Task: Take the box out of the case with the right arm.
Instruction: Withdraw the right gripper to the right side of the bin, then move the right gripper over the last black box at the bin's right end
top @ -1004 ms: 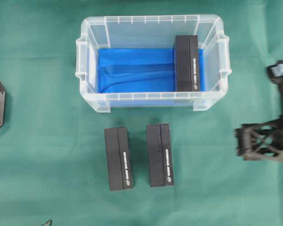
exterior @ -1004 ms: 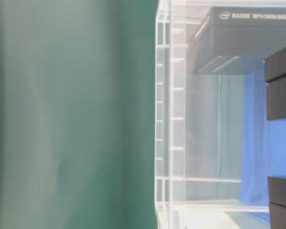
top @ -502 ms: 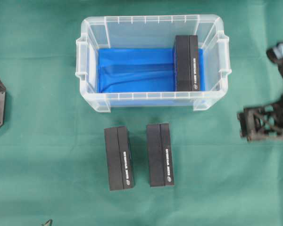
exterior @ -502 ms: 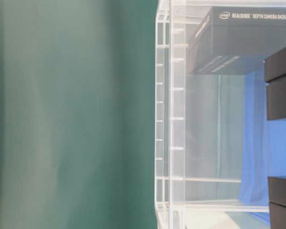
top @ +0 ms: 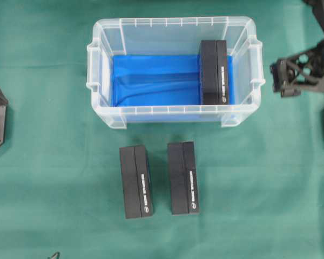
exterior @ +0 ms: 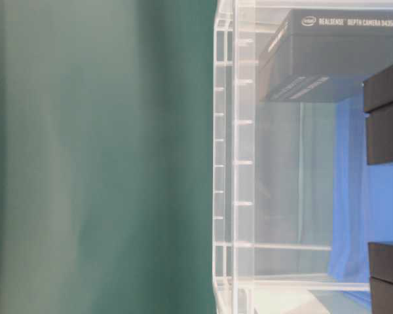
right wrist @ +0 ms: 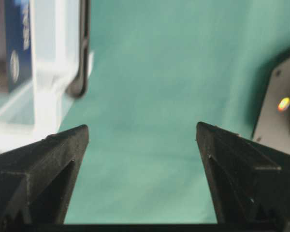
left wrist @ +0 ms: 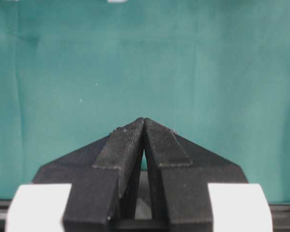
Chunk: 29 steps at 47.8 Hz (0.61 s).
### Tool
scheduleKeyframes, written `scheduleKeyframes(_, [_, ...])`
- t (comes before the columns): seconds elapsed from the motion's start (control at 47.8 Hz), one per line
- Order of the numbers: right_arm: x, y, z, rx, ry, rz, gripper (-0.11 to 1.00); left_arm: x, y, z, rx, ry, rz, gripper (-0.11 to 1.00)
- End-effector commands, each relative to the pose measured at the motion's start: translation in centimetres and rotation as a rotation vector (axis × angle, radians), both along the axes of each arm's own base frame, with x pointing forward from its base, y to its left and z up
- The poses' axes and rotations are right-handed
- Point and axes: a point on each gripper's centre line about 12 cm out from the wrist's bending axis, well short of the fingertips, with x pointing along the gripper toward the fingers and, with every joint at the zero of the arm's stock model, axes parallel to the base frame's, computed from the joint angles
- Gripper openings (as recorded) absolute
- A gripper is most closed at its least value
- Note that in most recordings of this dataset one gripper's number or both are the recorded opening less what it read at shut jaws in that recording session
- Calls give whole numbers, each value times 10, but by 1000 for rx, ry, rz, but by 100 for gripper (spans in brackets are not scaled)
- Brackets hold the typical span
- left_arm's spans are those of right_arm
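The wrist views show us jaws: left gripper (left wrist: 144, 126) together, right gripper (right wrist: 142, 137) apart; overhead, the case (top: 175, 115) holds one box (top: 214, 72)

Right gripper (right wrist: 142, 140) jaws spread wide over green cloth (right wrist: 154, 72), nothing between. Clear case (right wrist: 48, 63) blurred beyond left finger, dark box (right wrist: 7, 48) inside. Lit base plate (right wrist: 280, 111) beyond right finger.

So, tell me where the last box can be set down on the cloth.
Free cloth lies right of the two boxes, below the bin, and left of them too. The gap between the boxes is tight.
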Motion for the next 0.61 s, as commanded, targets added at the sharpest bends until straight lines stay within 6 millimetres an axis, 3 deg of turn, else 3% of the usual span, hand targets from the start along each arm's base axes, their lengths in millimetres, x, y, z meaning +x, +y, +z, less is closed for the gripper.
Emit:
scheduleKeyframes(0.0, [-2,-11,7,-11,-30,-8,88,1,0,11,-1,-37,-3,0])
scheduleKeyframes(0.167, [-3,-24,6,-19,-36,-8,88,1,-1,11,-1,-37,-4,0])
scheduleKeyframes(0.586, [-2,-25,6,-15,-37,-5,88,1,0,11,-1,-35,-3,0])
